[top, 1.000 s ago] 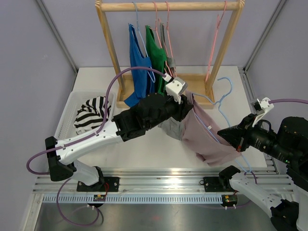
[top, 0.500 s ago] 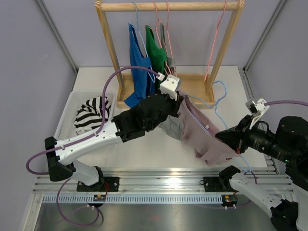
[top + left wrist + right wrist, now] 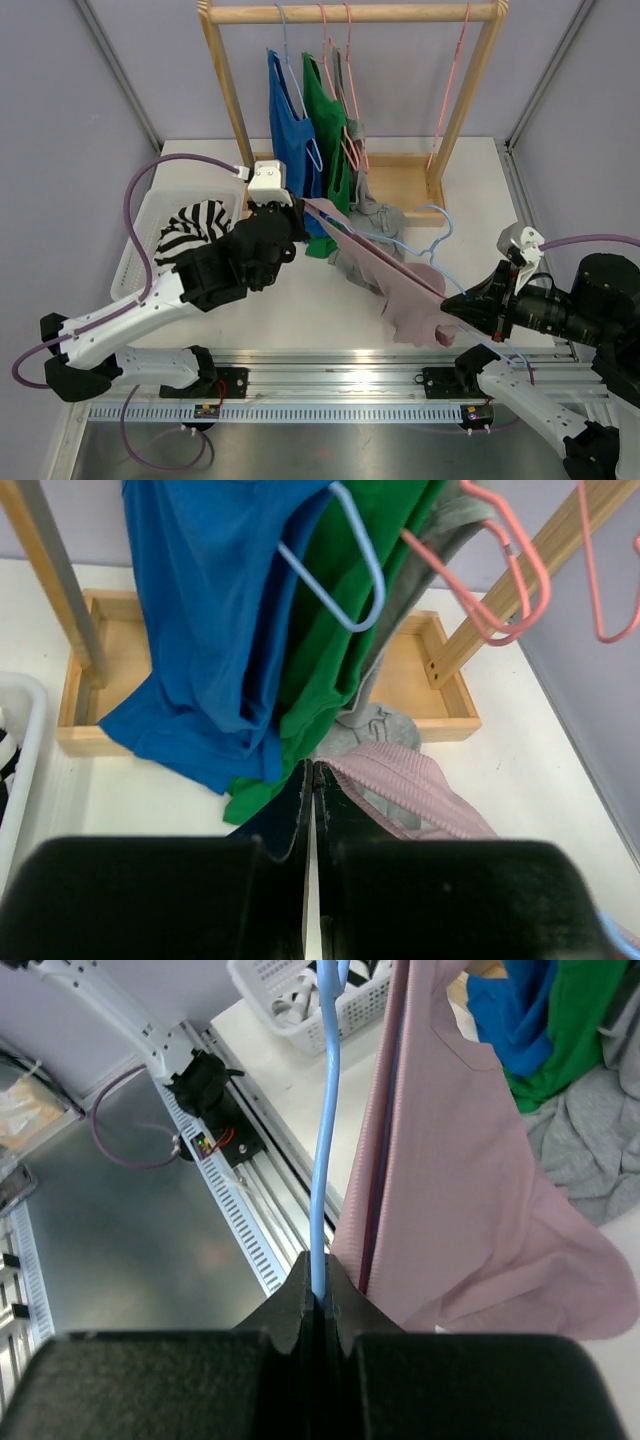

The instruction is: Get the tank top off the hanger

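Note:
The pink ribbed tank top (image 3: 410, 300) is stretched taut across the table's middle. My left gripper (image 3: 300, 205) is shut on its strap (image 3: 400, 780) at the upper left end, jaws pressed together in the left wrist view (image 3: 312, 772). At the lower right, my right gripper (image 3: 452, 308) is shut on the wire of the light-blue hanger (image 3: 437, 225), which still runs through the garment. In the right wrist view the blue wire (image 3: 325, 1110) rises straight out of the closed jaws (image 3: 320, 1295), with the tank top (image 3: 470, 1190) hanging beside it.
A wooden rack (image 3: 350, 12) at the back holds a blue top (image 3: 290, 130), a green top (image 3: 325, 120) and pink hangers (image 3: 447, 90). A grey garment (image 3: 365, 235) droops onto the table. A white basket (image 3: 140, 235) with a striped garment (image 3: 190, 228) stands left.
My left gripper has shut on the strap and drawn it leftward and back, pulling the tank top taut. The right gripper with the hanger shifted slightly left and lower.

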Tool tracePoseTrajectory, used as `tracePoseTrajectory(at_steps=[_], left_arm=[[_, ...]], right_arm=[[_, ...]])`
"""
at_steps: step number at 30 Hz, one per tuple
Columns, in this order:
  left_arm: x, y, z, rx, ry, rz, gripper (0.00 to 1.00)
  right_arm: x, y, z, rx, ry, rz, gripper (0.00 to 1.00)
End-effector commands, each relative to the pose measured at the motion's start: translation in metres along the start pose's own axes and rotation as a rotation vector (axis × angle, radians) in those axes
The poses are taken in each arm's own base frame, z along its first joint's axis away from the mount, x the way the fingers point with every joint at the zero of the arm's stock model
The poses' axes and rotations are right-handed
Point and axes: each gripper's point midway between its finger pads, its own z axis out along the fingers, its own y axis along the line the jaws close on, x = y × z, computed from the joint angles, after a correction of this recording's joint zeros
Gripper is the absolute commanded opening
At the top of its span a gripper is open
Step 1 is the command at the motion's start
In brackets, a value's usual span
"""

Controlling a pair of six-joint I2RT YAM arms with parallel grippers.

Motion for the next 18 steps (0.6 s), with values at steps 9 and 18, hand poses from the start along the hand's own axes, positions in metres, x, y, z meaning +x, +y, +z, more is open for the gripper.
tracePoseTrajectory(at_steps=[9, 18], left_arm=[[0.025, -0.021, -0.062, 0.501, 0.061, -0.038, 0.00], [0.099, 0.000, -0.090, 0.577, 0.285, 0.055, 0.00]], right_arm=[[-0.076, 0.020, -0.004, -0.102, -0.443, -0.199, 0.00], [-0.206, -0.017, 0.002, -0.050, -1.108, -0.170, 0.00]])
